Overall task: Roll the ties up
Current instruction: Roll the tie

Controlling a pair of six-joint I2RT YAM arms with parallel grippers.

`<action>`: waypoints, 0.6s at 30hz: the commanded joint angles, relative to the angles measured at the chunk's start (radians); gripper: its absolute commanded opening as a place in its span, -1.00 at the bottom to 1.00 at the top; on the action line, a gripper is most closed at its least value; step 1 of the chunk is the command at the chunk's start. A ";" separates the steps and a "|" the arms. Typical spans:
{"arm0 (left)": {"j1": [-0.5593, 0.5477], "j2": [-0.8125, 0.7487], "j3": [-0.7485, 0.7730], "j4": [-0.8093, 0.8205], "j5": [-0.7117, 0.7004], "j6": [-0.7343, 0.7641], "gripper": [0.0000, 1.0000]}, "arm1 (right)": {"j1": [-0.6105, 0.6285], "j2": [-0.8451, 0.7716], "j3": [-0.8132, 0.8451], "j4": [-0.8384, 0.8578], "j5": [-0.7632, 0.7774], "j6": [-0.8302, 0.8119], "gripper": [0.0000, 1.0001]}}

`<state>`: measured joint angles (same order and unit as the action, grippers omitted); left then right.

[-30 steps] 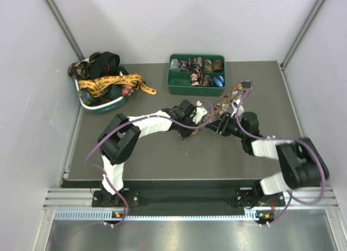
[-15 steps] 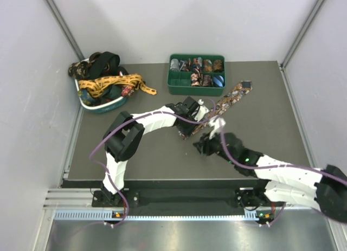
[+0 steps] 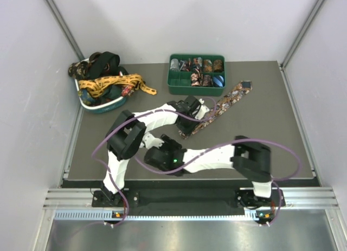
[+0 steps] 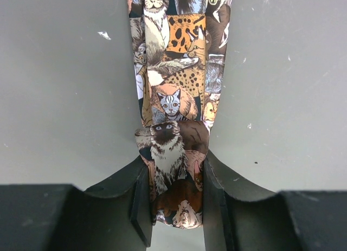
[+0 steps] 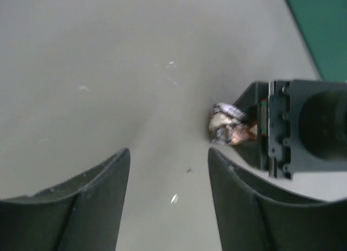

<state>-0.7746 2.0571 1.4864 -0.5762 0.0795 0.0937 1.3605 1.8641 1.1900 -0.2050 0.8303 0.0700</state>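
Left tool [image 4: 175, 197] pinches the cat-print tie [image 4: 179, 72]; right tool [image 5: 169, 172] stands open.

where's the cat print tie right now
Top view: the cat-print tie lies diagonally mid-table, just below-right of the green tray, pinched in the left tool.

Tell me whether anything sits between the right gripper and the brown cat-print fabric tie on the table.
Nothing visible does. The open right gripper faces only bare grey table up to the bunched end of the brown cat-print fabric tie. The left gripper is clamped on that end, beside it, not in front.
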 commanded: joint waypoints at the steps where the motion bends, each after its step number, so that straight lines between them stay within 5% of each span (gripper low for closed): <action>1: -0.002 0.074 -0.006 -0.122 0.028 -0.025 -0.24 | -0.003 0.125 0.167 -0.279 0.203 -0.018 0.21; 6: -0.002 0.086 0.024 -0.166 0.029 -0.037 -0.24 | -0.034 0.283 0.312 -0.431 0.286 -0.021 0.24; 18: -0.008 0.130 0.113 -0.297 0.022 -0.063 -0.26 | -0.104 0.388 0.319 -0.393 0.290 -0.121 0.22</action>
<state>-0.7731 2.1223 1.6058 -0.7116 0.0788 0.0605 1.2831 2.2276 1.4887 -0.6090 1.1221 -0.0013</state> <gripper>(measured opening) 0.371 0.611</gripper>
